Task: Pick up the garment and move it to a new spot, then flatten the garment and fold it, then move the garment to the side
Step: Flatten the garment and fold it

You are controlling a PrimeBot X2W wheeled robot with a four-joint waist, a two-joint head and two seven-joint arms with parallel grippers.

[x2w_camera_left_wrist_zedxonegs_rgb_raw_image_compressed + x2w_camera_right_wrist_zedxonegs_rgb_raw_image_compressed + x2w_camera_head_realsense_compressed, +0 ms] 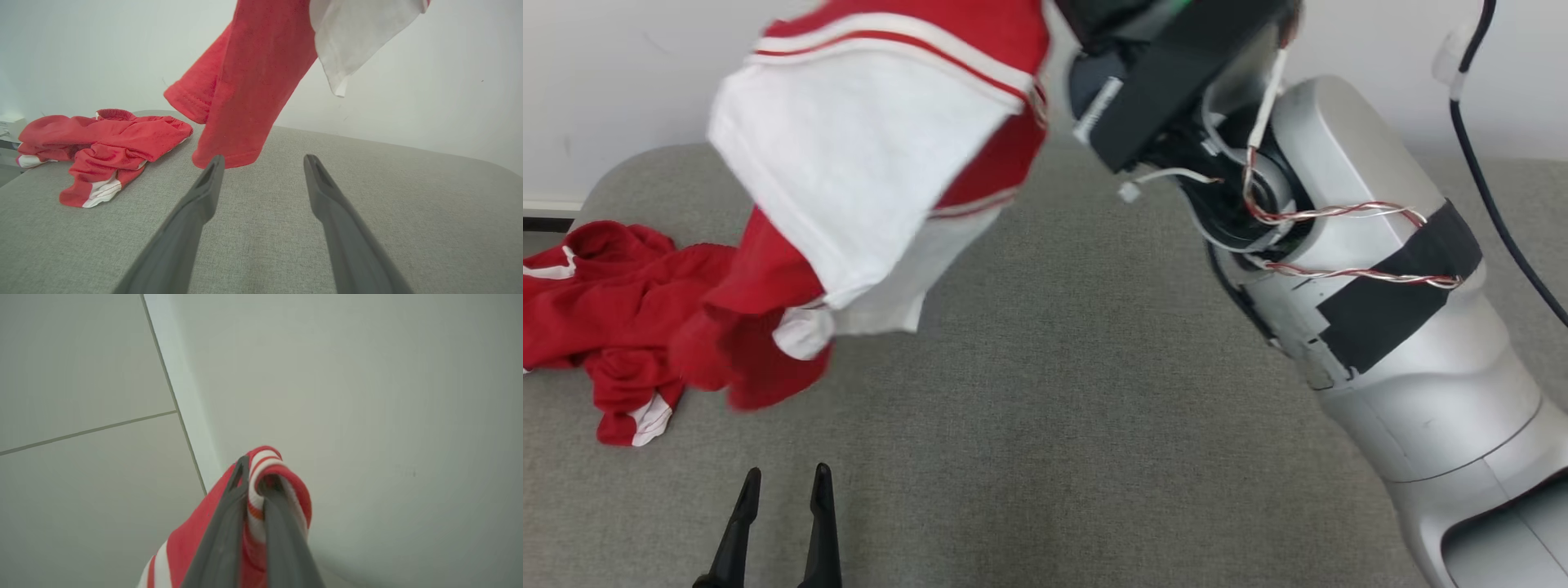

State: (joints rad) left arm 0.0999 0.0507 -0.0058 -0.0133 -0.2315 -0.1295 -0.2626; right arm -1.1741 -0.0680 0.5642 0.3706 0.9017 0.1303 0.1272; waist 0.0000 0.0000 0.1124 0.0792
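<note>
The garment (866, 163), red with white panels and striped trim, hangs in the air over the left half of the grey table (1094, 408). My right gripper (255, 477) is shut on a striped edge of the garment (278, 469), pointing up at the wall. The silver right arm (1380, 286) reaches up from the lower right. The garment's red lower end (233, 122) hangs close to the table, just beyond my left gripper (263, 159). My left gripper (787, 474) stands open low over the table's front, with nothing between its fingers.
A second red garment with white trim (613, 310) lies crumpled on the table's left end (106, 139). A pale wall stands behind the table. A black cable (1494, 204) hangs at the far right. Bare grey surface stretches across the middle and right.
</note>
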